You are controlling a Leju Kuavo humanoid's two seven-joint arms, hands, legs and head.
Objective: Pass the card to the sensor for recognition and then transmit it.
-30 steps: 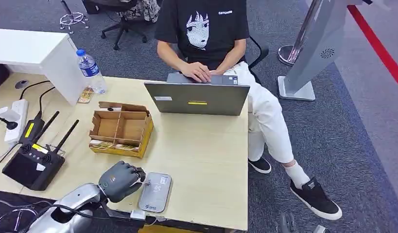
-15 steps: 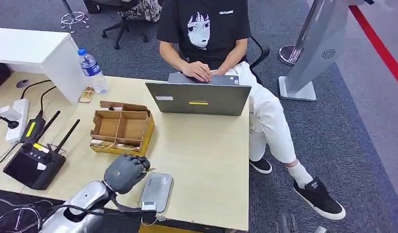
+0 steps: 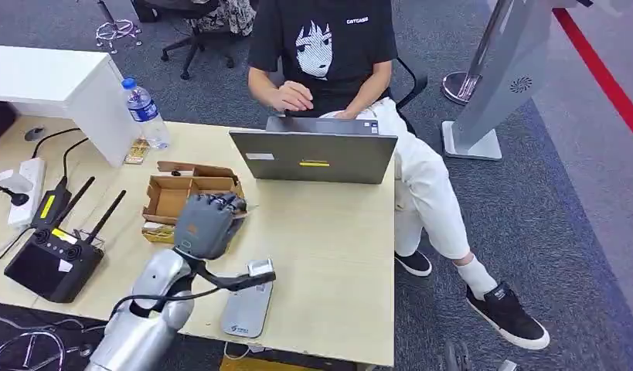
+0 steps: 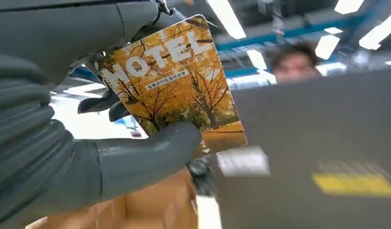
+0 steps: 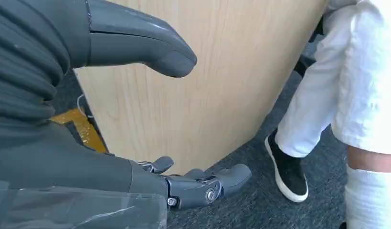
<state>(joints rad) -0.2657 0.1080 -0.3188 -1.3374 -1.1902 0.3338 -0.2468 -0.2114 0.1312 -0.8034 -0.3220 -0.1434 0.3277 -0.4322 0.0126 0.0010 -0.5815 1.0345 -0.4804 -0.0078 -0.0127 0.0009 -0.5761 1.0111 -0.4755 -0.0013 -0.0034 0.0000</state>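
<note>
Card in hand, clear of the sensor, handover to come

We hold the card (image 4: 172, 88) pinched in our left hand (image 3: 206, 222), raised over the box (image 3: 191, 202), beyond the sensor (image 3: 248, 307); we cannot tell whether it was read. Our right hand (image 5: 136, 119) hangs open, off the table (image 3: 328, 239).

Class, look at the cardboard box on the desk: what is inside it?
The cardboard box shows an empty compartment on its left, with yellow cards in front of it; the left hand, holding the hotel card, covers its right side, hiding anything there.
</note>
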